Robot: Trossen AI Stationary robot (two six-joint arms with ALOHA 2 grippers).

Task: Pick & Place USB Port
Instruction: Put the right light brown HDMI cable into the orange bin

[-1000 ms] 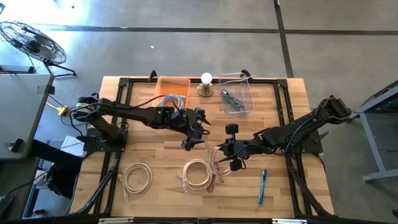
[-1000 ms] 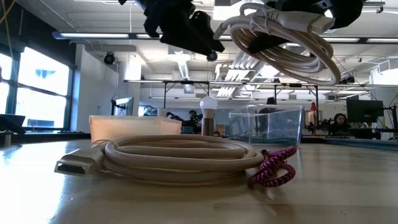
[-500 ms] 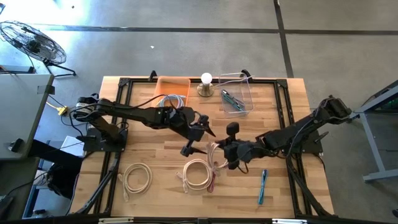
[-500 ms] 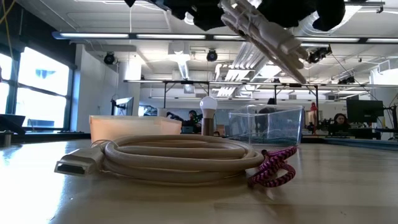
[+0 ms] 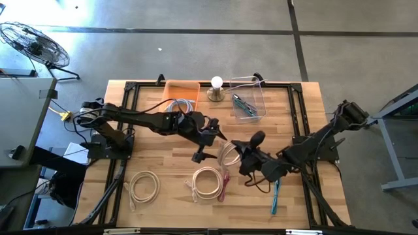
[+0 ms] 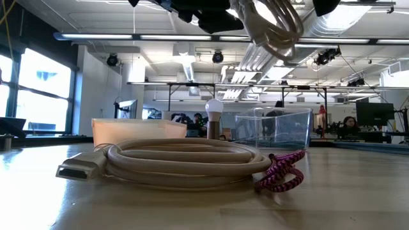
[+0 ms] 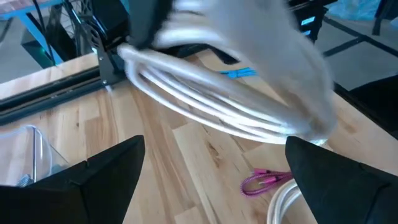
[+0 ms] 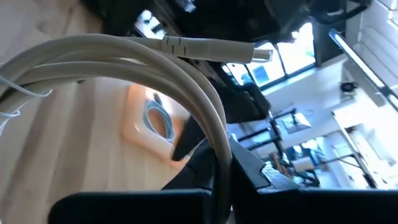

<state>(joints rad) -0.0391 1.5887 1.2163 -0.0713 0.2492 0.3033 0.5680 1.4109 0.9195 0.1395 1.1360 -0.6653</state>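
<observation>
Holding a white cable coil [image 5: 228,154] up off the bench [image 5: 150,147] in my clamped right pincer [image 5: 243,158], I see my left pincer [image 5: 208,140] spread apart beside it, and no bin has it yet.

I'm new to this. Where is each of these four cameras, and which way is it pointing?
High view: overhead, straight down on both dark arms and the wooden table.
Low view: table height, level across a coiled cream cable into the room.
Left wrist view: on the left arm, past its open fingers.
Right wrist view: on the right arm.
Shared: the lifted cream cable coil in the right hand.
</observation>
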